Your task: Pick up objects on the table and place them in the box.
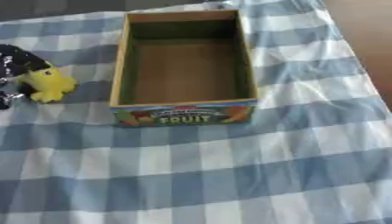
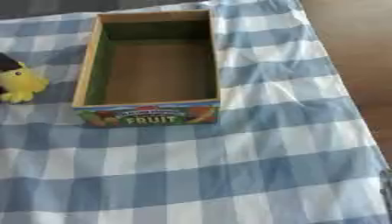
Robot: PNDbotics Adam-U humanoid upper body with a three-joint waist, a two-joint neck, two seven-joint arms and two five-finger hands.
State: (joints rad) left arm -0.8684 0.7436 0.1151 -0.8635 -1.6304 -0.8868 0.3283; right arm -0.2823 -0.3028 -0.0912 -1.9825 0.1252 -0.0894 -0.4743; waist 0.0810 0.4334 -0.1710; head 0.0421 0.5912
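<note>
On the blue-checked tablecloth (image 1: 229, 175), the robot's black left hand (image 1: 17, 65) is at a yellow plush toy (image 1: 47, 84); the cardboard fruit box (image 1: 183, 114) stands empty.

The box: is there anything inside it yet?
No. The box shows only its bare brown floor, and the yellow toy is at the left hand, outside the box's left wall.

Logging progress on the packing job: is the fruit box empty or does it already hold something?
Empty. The box stands open-topped on the checked cloth, and its bare brown floor shows with nothing on it. The yellow toy is outside, to its left.
</note>
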